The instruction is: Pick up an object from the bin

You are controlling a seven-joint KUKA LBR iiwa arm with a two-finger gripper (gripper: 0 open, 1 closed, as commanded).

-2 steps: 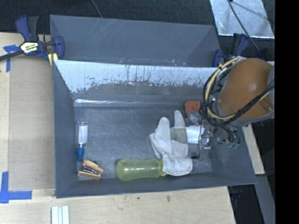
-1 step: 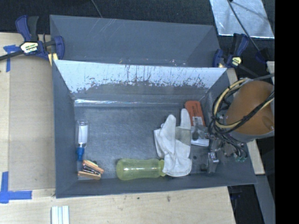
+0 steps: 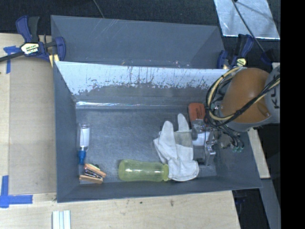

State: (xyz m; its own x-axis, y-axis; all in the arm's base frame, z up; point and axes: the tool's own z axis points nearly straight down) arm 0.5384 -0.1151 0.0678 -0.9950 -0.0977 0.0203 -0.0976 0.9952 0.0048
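Camera view looks down into the grey metal bin [image 3: 124, 128], where the arm enters from 3 o'clock. Its rounded brown-orange wrist cover [image 3: 244, 98], looped with black and yellow cables [image 3: 214, 97], hangs over the bin's right wall. The gripper [image 3: 204, 149] is low over the floor at about 4 o'clock, right up against the right-hand edge of a crumpled white glove [image 3: 175, 152]. Whether it is touching the glove cannot be made out. How far the gripper is parted cannot be told either, since its metal parts blur into the glove and the shadow beneath. Nothing can be seen held in it.

The glove lies bunched on the floor between 4 and 5 o'clock, with one lobe sticking up toward 12. Just beyond the gripper, toward 12 o'clock from it, a small reddish-brown rectangular block [image 3: 196, 110] sits near the back of the floor.

At 6 o'clock a translucent yellow-green plastic bottle [image 3: 142, 171] lies on its side, its right end meeting the lower edge of the glove. Well apart at 9 o'clock is a slim clear tube with a blue tip [image 3: 84, 142]. Just below it, at 8 o'clock, a brown wooden clothespin [image 3: 92, 173] rests in the corner.
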